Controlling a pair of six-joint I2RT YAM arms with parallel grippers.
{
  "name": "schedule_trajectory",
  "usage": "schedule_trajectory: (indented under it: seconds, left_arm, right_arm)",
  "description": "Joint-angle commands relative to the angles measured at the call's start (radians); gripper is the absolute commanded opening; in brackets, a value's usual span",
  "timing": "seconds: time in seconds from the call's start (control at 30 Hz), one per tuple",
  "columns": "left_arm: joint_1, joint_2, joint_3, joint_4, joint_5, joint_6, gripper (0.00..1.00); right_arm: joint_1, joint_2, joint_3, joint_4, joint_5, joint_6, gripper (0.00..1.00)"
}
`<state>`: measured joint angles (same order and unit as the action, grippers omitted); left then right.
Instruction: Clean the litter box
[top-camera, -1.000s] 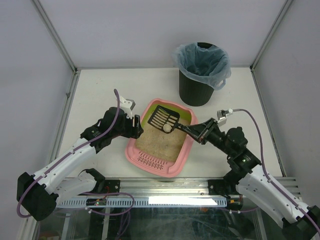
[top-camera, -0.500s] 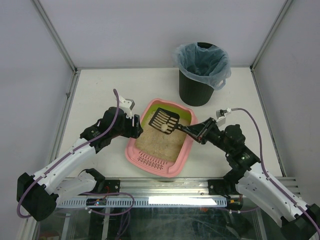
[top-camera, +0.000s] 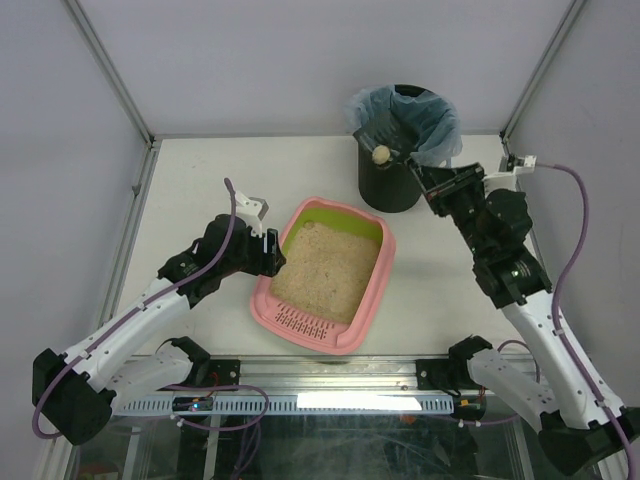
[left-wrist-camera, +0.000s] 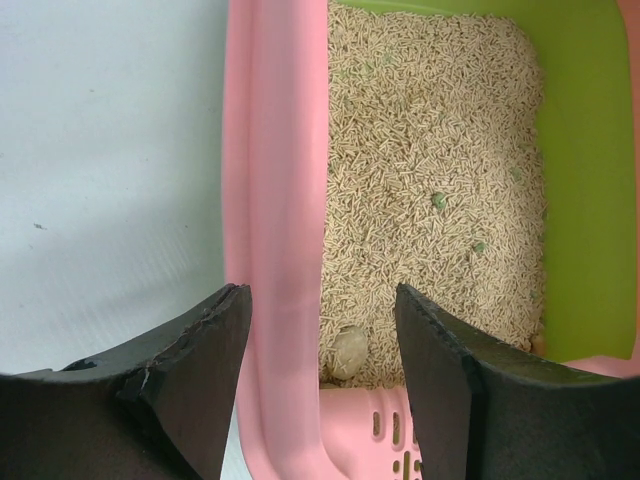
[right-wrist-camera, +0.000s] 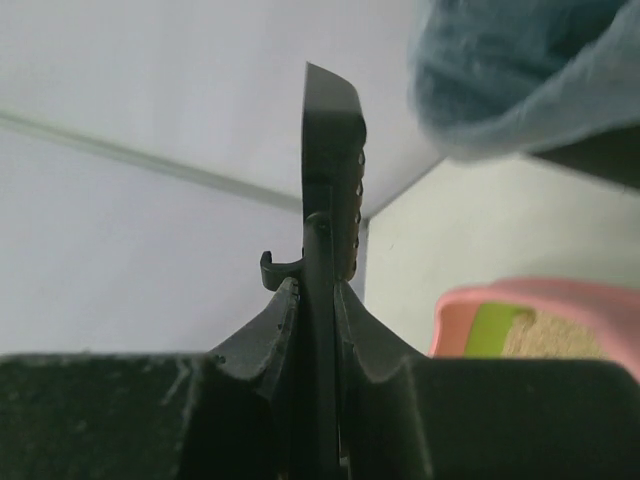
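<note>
The pink litter box with its lime-green inner wall and beige litter lies mid-table, its grille end nearest me. My left gripper is open, its jaws straddling the box's left rim. A pale clump lies in the litter by the grille. My right gripper is shut on the handle of the black slotted scoop. It holds the scoop at the left rim of the black bin, with a pale clump on it. The scoop shows edge-on in the right wrist view.
The bin has a pale blue bag and stands at the back right, near the enclosure's corner post. Walls close the table on three sides. A few small greenish bits lie in the litter.
My right arm has lifted the scoop with its clump out of the litter box and carried it back and right to the bin. The left arm has not moved.
</note>
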<state>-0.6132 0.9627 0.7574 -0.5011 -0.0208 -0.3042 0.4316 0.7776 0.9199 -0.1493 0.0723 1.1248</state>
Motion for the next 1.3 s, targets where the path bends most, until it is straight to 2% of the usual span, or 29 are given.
schedule_trajectory:
  seconds: [0.0, 0.13, 0.3, 0.43, 0.67, 0.83, 0.93, 1.03, 1.17, 1.27]
  left_arm:
    - [0.010, -0.029, 0.003, 0.020, -0.001, -0.006, 0.61]
    - [0.009, -0.031, 0.002, 0.021, 0.004, -0.004, 0.61]
    - [0.010, -0.032, 0.002, 0.021, 0.006, -0.003, 0.61]
    - [0.010, -0.030, 0.002, 0.021, 0.015, 0.002, 0.61]
    - [0.010, -0.031, 0.001, 0.021, 0.021, 0.004, 0.61]
    - [0.010, -0.032, 0.001, 0.021, 0.020, 0.005, 0.61]
    - [0.010, -0.030, 0.000, 0.021, 0.020, 0.003, 0.61]
    - [0.010, -0.029, 0.001, 0.021, 0.019, 0.002, 0.61]
    - [0.010, -0.031, 0.002, 0.021, 0.013, 0.002, 0.61]
    - [0.010, -0.037, 0.001, 0.020, 0.007, 0.003, 0.62]
  right_arm:
    - [-0.085, 0.123, 0.182, -0.017, 0.150, -0.177, 0.00]
    - [-0.127, 0.258, 0.316, -0.040, 0.184, -0.391, 0.00]
    - [-0.143, 0.377, 0.387, 0.049, 0.205, -0.688, 0.00]
    - [-0.144, 0.446, 0.418, 0.153, 0.095, -1.002, 0.00]
    - [-0.143, 0.464, 0.284, 0.408, -0.063, -1.477, 0.00]
    - [-0.142, 0.442, 0.208, 0.483, -0.047, -1.704, 0.00]
    - [-0.141, 0.413, 0.191, 0.501, -0.062, -1.721, 0.00]
    - [-0.141, 0.386, 0.217, 0.471, -0.065, -1.616, 0.00]
    - [-0.139, 0.315, 0.238, 0.423, -0.107, -1.285, 0.00]
    - [-0.139, 0.269, 0.275, 0.296, -0.116, -1.002, 0.00]
